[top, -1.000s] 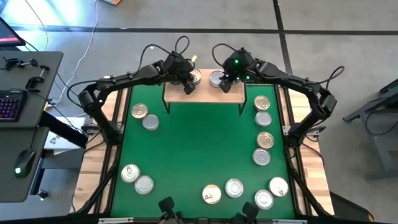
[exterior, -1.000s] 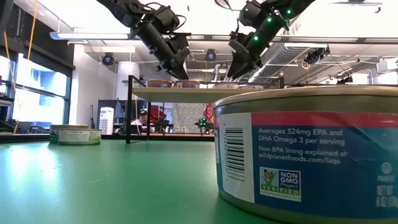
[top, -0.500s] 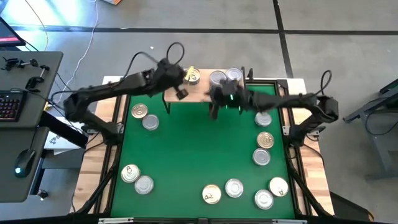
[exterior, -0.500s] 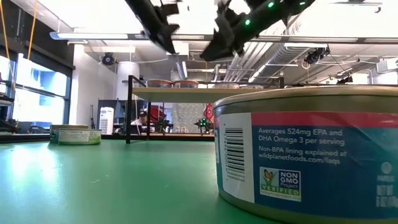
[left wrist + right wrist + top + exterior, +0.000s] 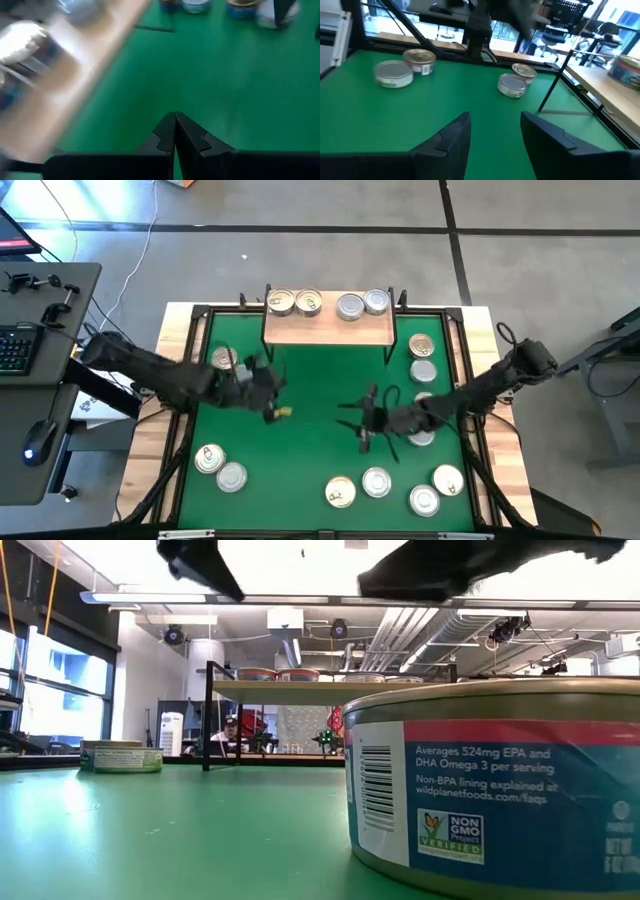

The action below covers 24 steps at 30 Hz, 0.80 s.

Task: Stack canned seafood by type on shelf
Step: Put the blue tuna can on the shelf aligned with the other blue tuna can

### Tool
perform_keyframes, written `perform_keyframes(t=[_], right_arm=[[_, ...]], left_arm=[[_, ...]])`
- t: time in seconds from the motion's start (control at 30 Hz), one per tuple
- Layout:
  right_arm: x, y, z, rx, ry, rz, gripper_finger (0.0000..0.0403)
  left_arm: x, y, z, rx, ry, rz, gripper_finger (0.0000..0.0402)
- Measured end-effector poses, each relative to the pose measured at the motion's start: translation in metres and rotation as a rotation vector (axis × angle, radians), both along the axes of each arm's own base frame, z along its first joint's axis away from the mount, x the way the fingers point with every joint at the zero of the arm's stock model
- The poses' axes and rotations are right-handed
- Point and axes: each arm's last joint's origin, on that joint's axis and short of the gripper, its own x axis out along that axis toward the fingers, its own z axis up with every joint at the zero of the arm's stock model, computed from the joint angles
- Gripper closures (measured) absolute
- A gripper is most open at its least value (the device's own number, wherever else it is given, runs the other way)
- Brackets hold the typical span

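The shelf (image 5: 327, 330) stands at the far edge of the desk (image 5: 310, 390) and now carries four tins along its far side: two gold-lidded tins (image 5: 295, 302) toward its left end and two silver-lidded tins (image 5: 362, 304) toward its right, each pair side by side rather than stacked. A second ago only one tin showed under each gripper there, so a delivery by each arm appears complete. Both arms have since withdrawn from the shelf to mid-desk. The left gripper (image 5: 272, 406) hangs over the desk's left-centre with its fingers (image 5: 175, 132) clenched together on nothing. The right gripper (image 5: 362, 423) hangs right of centre, fingers (image 5: 455, 135) parted and empty. Remaining tins lie on the green surface: a column along the right edge (image 5: 422, 346), a group near the near edge (image 5: 376, 481), a pair at the near-left corner (image 5: 209, 458) and two beside the left edge (image 5: 224, 358). Judgement: sorting by lid type is correctly begun, most tins remain unplaced, and each arm seems to be heading for its next pick.
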Motion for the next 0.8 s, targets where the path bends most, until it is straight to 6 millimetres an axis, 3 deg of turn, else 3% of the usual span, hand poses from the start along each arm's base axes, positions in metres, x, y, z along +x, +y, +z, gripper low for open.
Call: perform_keyframes(t=[0.17, 0.33, 0.5, 0.8], right_arm=[[-0.022, 0.013, -0.013, 0.038, 0.017, -0.003, 0.0238], [-0.026, 0.017, -0.024, 0.043, 0.078, 0.085, 0.0238], [-0.025, 0.019, -0.026, 0.084, 0.108, 0.213, 0.0238], [-0.021, 0.014, -0.023, 0.156, 0.086, 0.273, 0.0215]], left_arm=[[-0.009, -0.034, -0.063, -0.146, -0.137, -0.052, 0.0401], [-0.01, -0.05, -0.103, -0.234, -0.359, -0.065, 0.0402], [0.003, -0.056, -0.125, -0.251, -0.458, -0.076, 0.0402], [0.033, -0.062, -0.152, -0.203, -0.419, -0.082, 0.0402]])
